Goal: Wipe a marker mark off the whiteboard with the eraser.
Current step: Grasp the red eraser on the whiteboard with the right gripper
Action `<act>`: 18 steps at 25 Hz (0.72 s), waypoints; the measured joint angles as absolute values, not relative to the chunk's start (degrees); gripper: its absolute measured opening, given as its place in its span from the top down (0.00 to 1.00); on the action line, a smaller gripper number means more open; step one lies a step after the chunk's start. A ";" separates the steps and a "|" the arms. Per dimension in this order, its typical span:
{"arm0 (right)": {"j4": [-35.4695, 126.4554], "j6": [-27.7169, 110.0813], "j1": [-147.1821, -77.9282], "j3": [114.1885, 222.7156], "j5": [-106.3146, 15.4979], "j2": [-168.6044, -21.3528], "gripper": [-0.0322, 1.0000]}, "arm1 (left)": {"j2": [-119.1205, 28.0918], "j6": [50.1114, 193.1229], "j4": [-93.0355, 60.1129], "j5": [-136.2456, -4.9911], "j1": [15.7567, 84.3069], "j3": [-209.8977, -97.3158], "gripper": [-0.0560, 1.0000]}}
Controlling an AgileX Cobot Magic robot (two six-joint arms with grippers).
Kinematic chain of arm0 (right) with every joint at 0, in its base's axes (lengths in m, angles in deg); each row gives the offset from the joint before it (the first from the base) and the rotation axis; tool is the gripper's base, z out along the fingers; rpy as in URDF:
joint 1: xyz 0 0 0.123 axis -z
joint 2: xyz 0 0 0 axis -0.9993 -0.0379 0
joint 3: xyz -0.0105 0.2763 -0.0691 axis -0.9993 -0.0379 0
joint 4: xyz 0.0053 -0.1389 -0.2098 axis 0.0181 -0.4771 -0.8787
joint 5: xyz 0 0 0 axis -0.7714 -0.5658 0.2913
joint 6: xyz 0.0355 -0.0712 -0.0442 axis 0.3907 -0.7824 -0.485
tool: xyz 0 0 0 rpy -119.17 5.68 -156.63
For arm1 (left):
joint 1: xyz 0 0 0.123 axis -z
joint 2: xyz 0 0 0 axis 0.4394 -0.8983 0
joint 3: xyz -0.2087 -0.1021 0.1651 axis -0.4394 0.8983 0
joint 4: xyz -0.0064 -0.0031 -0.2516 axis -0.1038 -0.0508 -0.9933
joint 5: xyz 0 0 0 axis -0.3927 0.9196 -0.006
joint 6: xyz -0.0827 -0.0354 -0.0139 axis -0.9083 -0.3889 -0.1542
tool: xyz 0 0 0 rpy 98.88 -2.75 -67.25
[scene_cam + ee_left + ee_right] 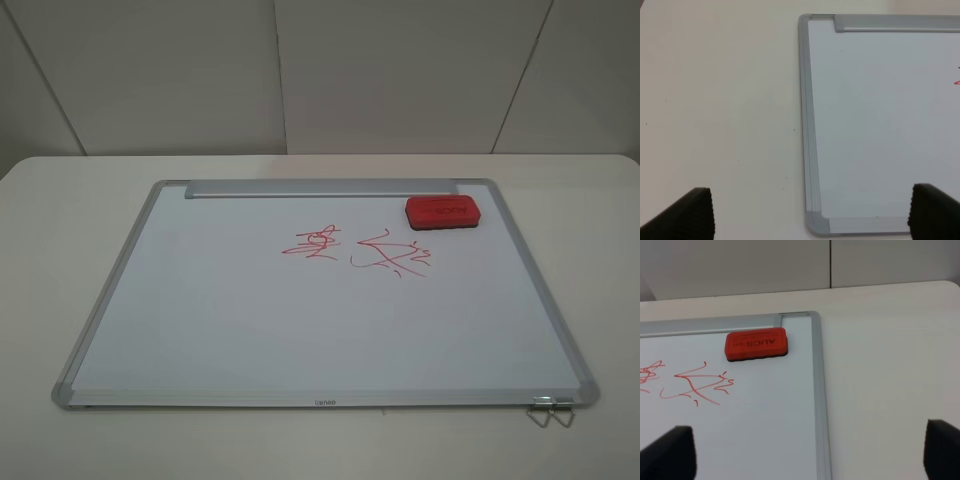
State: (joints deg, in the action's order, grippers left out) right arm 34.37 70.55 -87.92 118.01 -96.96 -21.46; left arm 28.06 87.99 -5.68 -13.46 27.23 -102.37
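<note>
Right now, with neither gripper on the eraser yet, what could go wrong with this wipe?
1. The wider scribble lies between the eraser and the marker mark, so a dragged eraser may wipe the wrong one.
2. The eraser sits near the corner of the whiteboard frame, so a finger of the open right gripper might catch the frame.

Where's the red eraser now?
In the exterior high view, the red rectangular eraser lies on the silver-framed whiteboard near its far right corner, beyond the wider red scribble.
</note>
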 joint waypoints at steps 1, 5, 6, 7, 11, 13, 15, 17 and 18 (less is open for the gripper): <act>34.37 70.55 -87.92 118.01 -96.96 -21.46 0.17 | 28.06 87.99 -5.68 -13.46 27.23 -102.37 0.21; 34.37 70.55 -87.92 118.01 -96.96 -21.46 0.17 | 28.06 87.99 -5.68 -13.46 27.23 -102.37 0.21; 34.37 70.55 -87.92 118.01 -96.96 -21.46 0.17 | 28.06 87.99 -5.68 -13.46 27.23 -102.37 0.21; 34.37 70.55 -87.92 118.01 -96.96 -21.46 0.17 | 28.06 87.99 -5.68 -13.46 27.23 -102.37 0.21; 34.37 70.55 -87.92 118.01 -96.96 -21.46 0.17 | 28.06 87.99 -5.68 -13.46 27.23 -102.37 0.21; 34.37 70.55 -87.92 118.01 -96.96 -21.46 0.17 | 28.06 87.99 -5.68 -13.46 27.23 -102.37 0.21; 34.37 70.55 -87.92 118.01 -96.96 -21.46 0.17 | 28.06 87.99 -5.68 -13.46 27.23 -102.37 0.21; 34.37 70.55 -87.92 118.01 -96.96 -21.71 0.17 | 28.06 87.99 -5.68 -13.46 27.23 -102.37 0.21; 34.37 70.55 -87.92 118.01 -96.96 -22.34 0.17 | 28.06 87.99 -5.68 -13.46 27.23 -102.37 0.21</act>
